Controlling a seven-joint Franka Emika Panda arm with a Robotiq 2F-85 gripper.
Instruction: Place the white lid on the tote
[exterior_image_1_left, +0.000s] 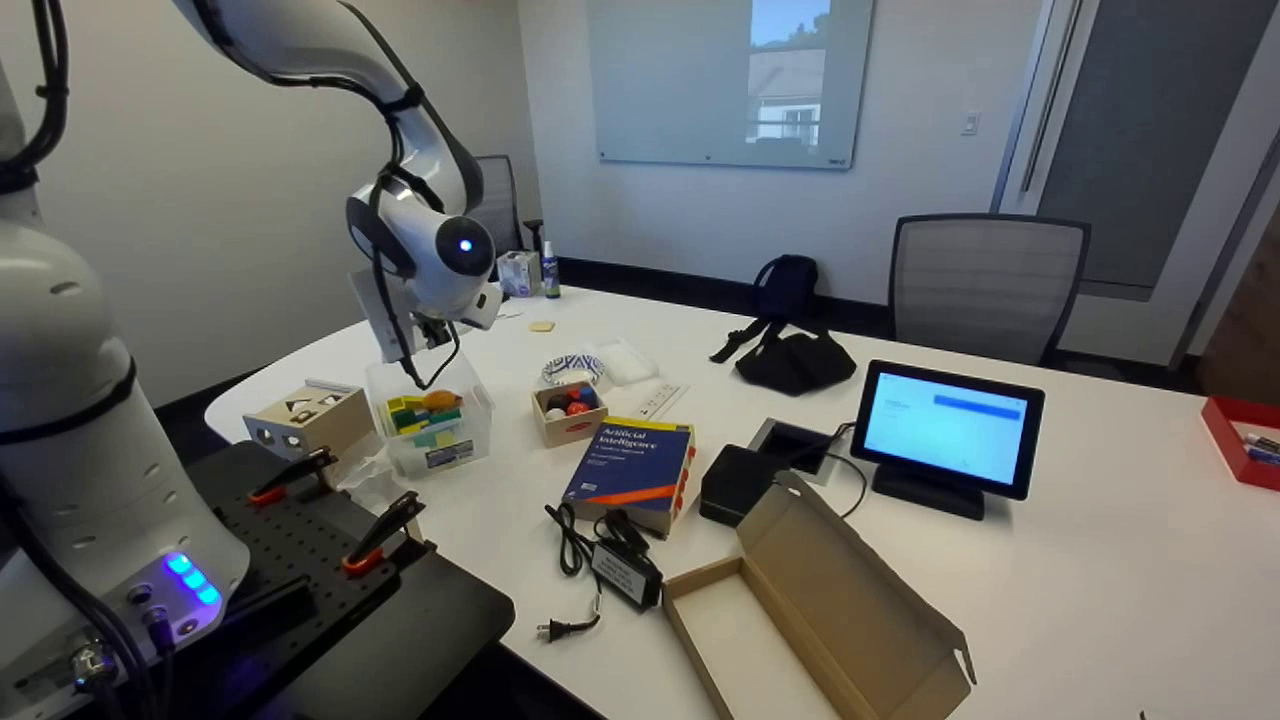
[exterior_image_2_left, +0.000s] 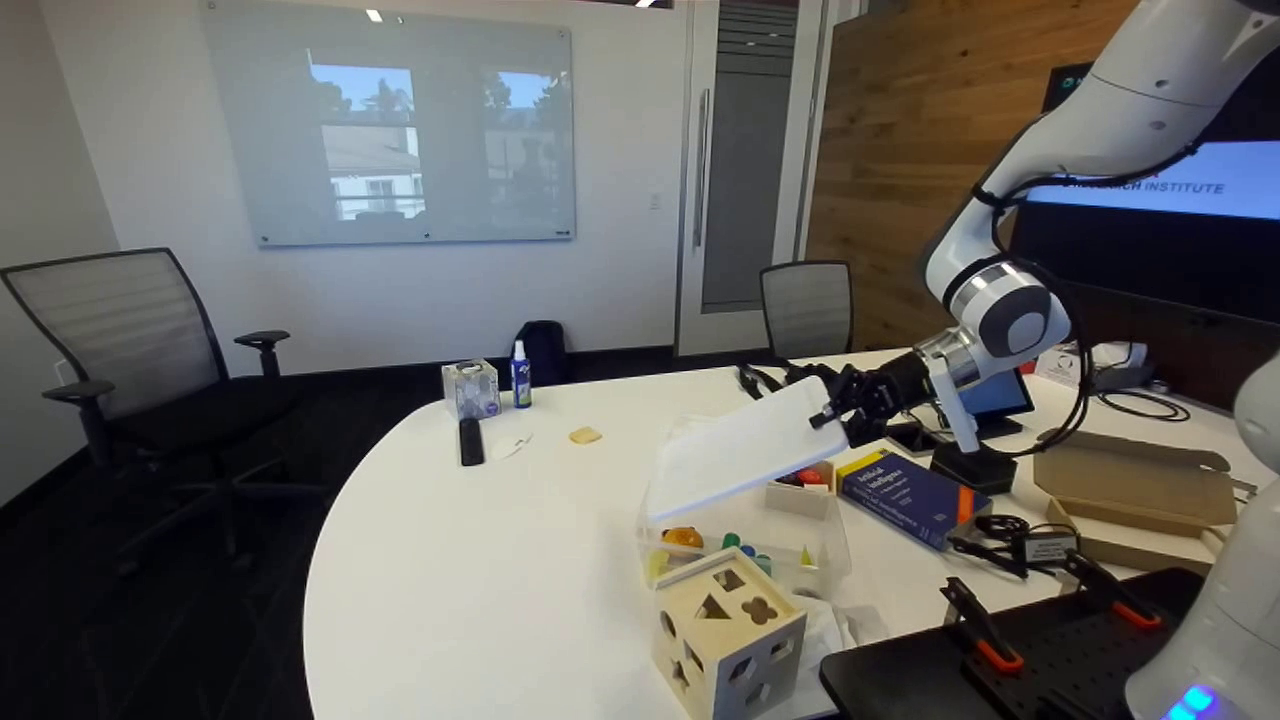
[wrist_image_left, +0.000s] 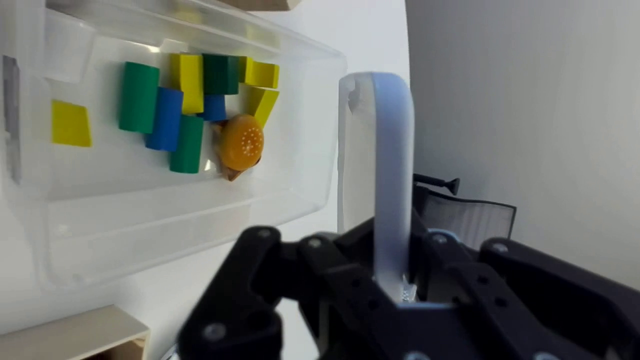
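The lid (exterior_image_2_left: 740, 450) was held up at the tote (wrist_image_left: 165, 230), not seated. It was pinched along one edge by the gripper (wrist_image_left: 392, 242), jaws tight on either side. It was tilted: in an exterior view the end away from the gripper was seen lower. Whether it was squarely above the rim or off to one side couldn't be told.

Main risk was judged to be that tilt. If lowered as held, the low corner would likely be caught on the rim, or dipped inside it, and the lid twisted in the grip. Slip was considered possible too, since all weight was carried at one edge. If pressed hard off-centre, the tote could be shoved into the wooden cube (exterior_image_2_left: 725, 640) just beside it. Blocking by the toy blocks (wrist_image_left: 190, 82) wasn't expected; they were spread low inside.
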